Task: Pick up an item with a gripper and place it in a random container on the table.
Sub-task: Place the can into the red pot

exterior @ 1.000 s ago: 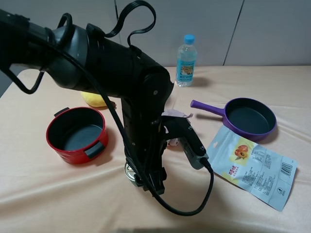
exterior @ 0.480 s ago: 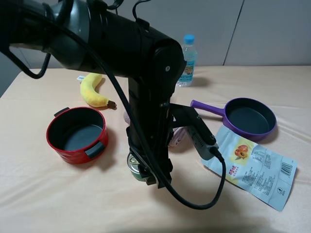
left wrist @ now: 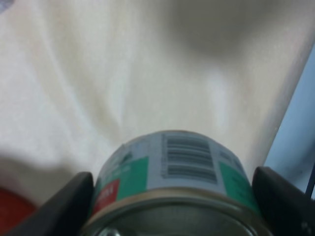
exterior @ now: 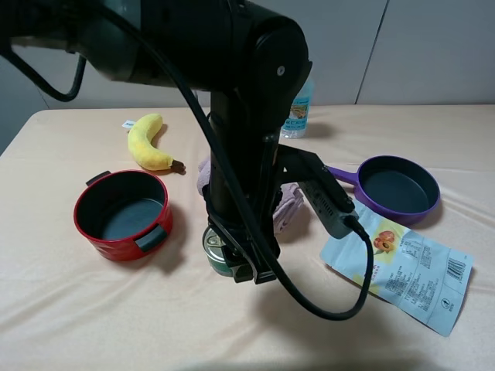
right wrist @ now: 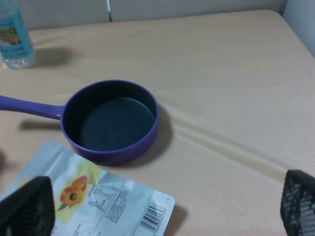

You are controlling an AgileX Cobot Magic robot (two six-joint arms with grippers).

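- Left wrist view: pinching tin can in left tool, pickup seemingly made.
- Positioned near red pot, not yet inside; placing left to do.
- Holding right tool spread, empty.

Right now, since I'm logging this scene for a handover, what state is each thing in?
can, upright, between the left fingers
left gripper, shut on the can
right gripper, open, empty
red pot, upright, empty
purple pan, upright, empty
water bottle, standing, cap hidden
snack pouch, lying flat
banana, unpeeled, lying flat
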